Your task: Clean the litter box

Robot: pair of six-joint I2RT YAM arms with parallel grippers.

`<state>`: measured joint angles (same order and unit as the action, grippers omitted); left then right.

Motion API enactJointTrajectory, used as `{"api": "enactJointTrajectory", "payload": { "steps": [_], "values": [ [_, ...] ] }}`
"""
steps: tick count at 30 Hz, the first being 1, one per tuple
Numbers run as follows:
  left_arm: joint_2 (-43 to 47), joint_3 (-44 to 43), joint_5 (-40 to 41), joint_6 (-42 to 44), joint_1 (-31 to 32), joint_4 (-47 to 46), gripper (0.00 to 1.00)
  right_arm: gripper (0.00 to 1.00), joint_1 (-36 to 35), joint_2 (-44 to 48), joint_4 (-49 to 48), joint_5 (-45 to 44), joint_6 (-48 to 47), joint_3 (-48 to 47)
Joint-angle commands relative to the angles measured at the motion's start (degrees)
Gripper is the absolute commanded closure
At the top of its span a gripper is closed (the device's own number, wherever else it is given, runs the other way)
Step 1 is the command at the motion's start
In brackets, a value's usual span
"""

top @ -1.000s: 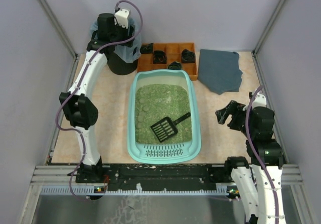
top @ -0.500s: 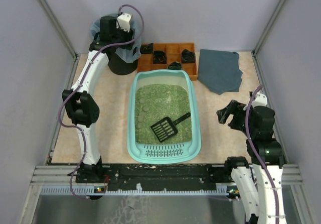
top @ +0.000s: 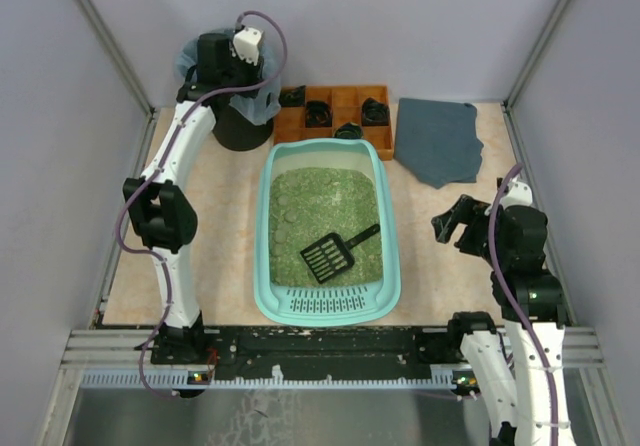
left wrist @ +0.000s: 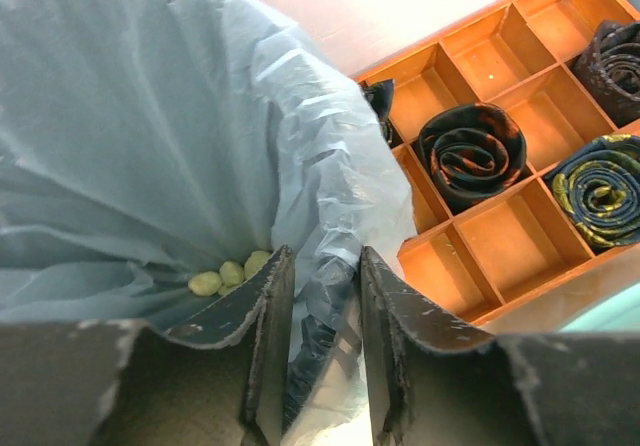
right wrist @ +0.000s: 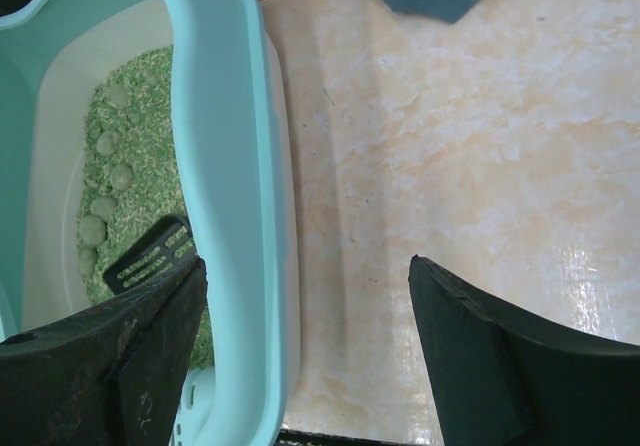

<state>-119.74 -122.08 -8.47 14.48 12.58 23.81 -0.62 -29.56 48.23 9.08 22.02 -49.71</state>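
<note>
The light-teal litter box (top: 392, 256) sits mid-table with green litter and several round clumps in it. A black slotted scoop (top: 335, 251) lies on the litter, untouched. My left gripper (top: 225, 61) is over the black bin (top: 240, 126) at the back left. In the left wrist view its jaws (left wrist: 322, 256) stand narrow on either side of the bin's rim and the clear bag (left wrist: 320, 166) over it. Three green clumps (left wrist: 228, 274) lie inside the bag. My right gripper (top: 450, 228) hangs open beside the box's right wall (right wrist: 225, 116), holding nothing, and the scoop (right wrist: 150, 254) shows past its left finger.
An orange compartmented tray (top: 345, 96) with rolled dark ties stands behind the box, close to the bin (left wrist: 500, 236). A grey cloth (top: 440, 141) lies at the back right. Bare table (right wrist: 450, 166) lies under my right gripper. Frame rails run along both sides.
My left gripper's jaws have narrowed onto the bagged rim of the bin, and the left arm shifted slightly. The right arm, scoop and litter box have hardly moved.
</note>
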Motion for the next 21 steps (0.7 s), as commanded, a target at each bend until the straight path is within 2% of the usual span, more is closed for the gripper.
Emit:
{"api": "enactJointTrajectory", "payload": {
  "steps": [1, 6, 9, 15, 21],
  "values": [
    [1.63, 1.84, -3.97, 1.52, -0.01, 1.54, 0.65, 0.19, -0.34, -0.47, -2.50, -0.06, -0.93, -2.76],
    [4.17, 2.89, -6.20, 1.50, -0.01, 1.82, 0.90, 0.19, -0.33, -0.55, -2.47, -0.13, -1.26, -2.66],
    [6.29, 4.51, -7.45, 1.18, -0.01, 1.84, 0.97, 0.19, -0.32, -0.54, -2.44, -0.08, -1.34, -2.60],
    [9.63, 5.45, -9.53, 0.99, -0.01, 4.96, 1.00, 0.19, -0.34, -0.62, -2.43, 0.13, -1.43, -2.88],
    [11.28, 4.72, -15.14, 0.10, 0.23, 11.05, 1.00, 0.19, -0.34, -0.59, -2.21, 0.53, -1.45, -2.82]
  ]
}}
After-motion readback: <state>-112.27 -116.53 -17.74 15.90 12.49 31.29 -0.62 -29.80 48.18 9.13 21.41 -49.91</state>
